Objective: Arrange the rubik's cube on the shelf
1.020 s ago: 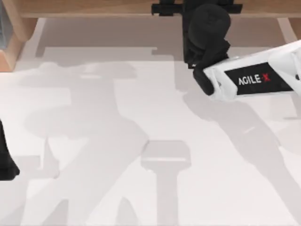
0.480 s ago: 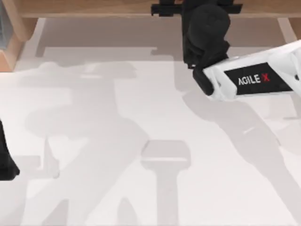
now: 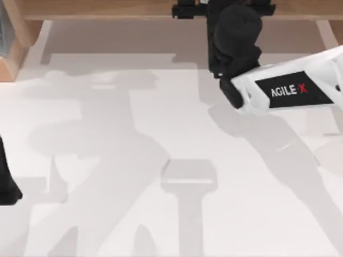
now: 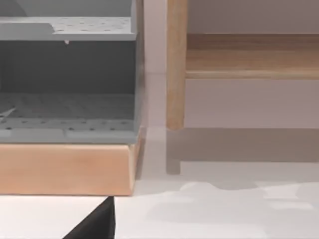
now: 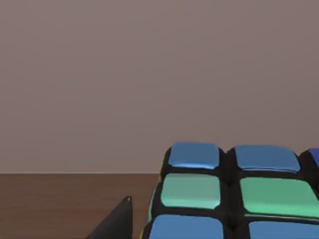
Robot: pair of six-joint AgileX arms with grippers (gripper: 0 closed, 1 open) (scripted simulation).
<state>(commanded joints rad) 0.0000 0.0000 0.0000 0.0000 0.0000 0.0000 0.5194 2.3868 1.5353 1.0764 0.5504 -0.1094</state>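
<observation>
**Release risk at the shelf**

Top view: since the earlier frame, my right gripper (image 3: 231, 10) has barely crept toward the shelf (image 3: 107, 8); left arm parked at the left edge.

Right wrist view: rubik's cube (image 5: 229, 194) over the brown board; I cannot tell my finger state. An early release may tumble it.
</observation>
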